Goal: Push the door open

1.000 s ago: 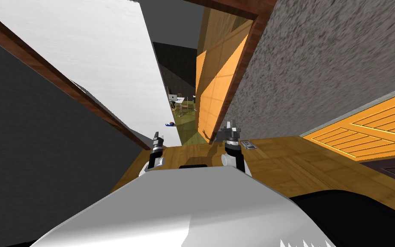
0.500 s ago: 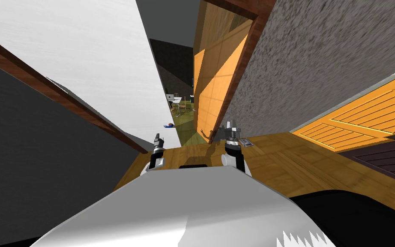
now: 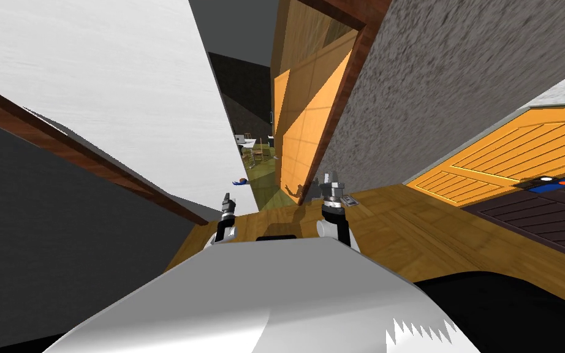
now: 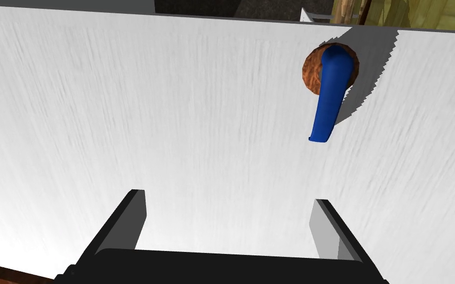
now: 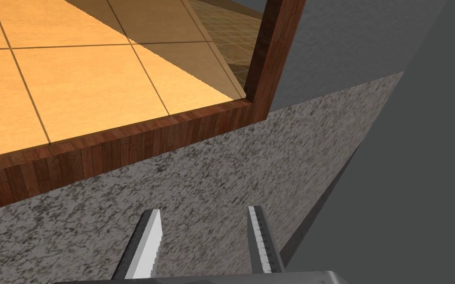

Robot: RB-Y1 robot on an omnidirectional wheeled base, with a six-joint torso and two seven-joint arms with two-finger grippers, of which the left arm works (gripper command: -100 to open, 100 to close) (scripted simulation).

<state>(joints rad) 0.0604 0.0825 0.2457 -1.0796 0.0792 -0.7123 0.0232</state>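
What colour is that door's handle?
Blue handle on a brown round plate; clearest in the left wrist view.

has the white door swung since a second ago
No: the gap between white door and brown door frame looks unchanged; the view's shift is my own turn.

The left end effector (image 4: 229,197) is showing a black box with two flat, blade-like left fingers (image 4: 125,222) rising from it, dark on their outer sides and light grey on the inner faces. Behind that box, the left forearm (image 3: 219,228) is running black, with a pale grey band and a white rounded shell. The right end effector (image 5: 204,211) is showing a dark grey box edge and two pale right fingers (image 5: 146,241), one carrying fine ruled ridges. Behind that box, a silver ringed wrist (image 3: 331,197) is meeting a black link and a white rounded joint (image 3: 323,228).
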